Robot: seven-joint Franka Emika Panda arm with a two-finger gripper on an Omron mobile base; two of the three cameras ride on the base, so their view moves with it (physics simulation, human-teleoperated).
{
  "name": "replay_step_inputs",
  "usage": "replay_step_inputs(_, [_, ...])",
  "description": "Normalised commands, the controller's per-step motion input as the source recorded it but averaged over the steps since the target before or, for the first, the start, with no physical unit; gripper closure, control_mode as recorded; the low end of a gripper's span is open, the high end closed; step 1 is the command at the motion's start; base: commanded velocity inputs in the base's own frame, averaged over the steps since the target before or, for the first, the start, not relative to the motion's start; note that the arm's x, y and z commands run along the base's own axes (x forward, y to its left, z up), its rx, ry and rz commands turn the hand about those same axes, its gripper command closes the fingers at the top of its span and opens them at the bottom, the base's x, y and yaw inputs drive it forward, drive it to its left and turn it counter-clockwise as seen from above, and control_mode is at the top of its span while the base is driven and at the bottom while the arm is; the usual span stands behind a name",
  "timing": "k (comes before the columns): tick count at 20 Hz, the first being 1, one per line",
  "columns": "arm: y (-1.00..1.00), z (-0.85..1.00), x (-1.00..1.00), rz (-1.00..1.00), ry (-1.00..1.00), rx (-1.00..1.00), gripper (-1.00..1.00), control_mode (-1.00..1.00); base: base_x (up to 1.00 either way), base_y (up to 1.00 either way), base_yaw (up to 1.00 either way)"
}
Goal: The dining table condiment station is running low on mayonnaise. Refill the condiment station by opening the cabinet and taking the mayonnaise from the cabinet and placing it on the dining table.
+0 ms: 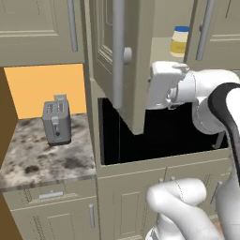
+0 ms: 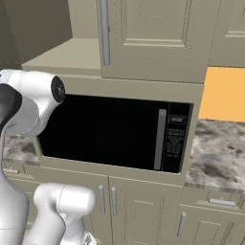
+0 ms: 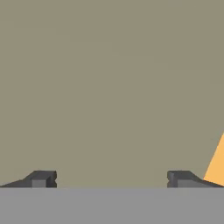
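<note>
In the left base view the cabinet (image 1: 117, 61) has its left door swung out toward the camera, edge-on in the upper middle of the frame, with its long grey bar handle running down it. Behind the open door, at the upper right, the mayonnaise (image 1: 179, 41) stands upright on the cabinet shelf, blue lid on top, yellow label facing out; the other door's handle is just to its right. The arm's white wrist sits in the middle right of the frame, below the jar and just beside the lower edge of the open door, apart from the jar.

In the hand view the claw (image 3: 111, 179) is released, its two dark fingertips (image 3: 41, 179) set wide apart at the bottom, nothing between them, facing a flat beige panel with an orange sliver at the lower right.

Below the cabinet is a black microwave (image 2: 115, 131), its control panel to the right in the right base view. At the left of the left base view a grey toaster (image 1: 56, 121) stands on a mottled marble bench (image 1: 42, 157) before an orange wall.
</note>
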Motion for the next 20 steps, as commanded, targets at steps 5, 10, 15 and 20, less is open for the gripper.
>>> replay_step_inputs(5, [0.69, 0.0, -0.05, 0.0, -0.07, -0.2, -1.0, -1.0, 0.0, 0.0, 0.0])
replay_step_inputs(10, [0.02, -0.14, -0.03, 0.0, -0.02, -0.09, -1.0, -1.0, 0.0, 0.0, 0.0])
replay_step_inputs(15, [-0.9, -0.01, -0.54, -0.07, -0.42, -0.08, -1.0, -1.0, 0.0, 0.0, 0.0])
replay_step_inputs(20, [-1.0, 0.0, -0.34, -0.21, -0.47, -0.13, -1.0, -1.0, 0.0, 0.0, 0.0])
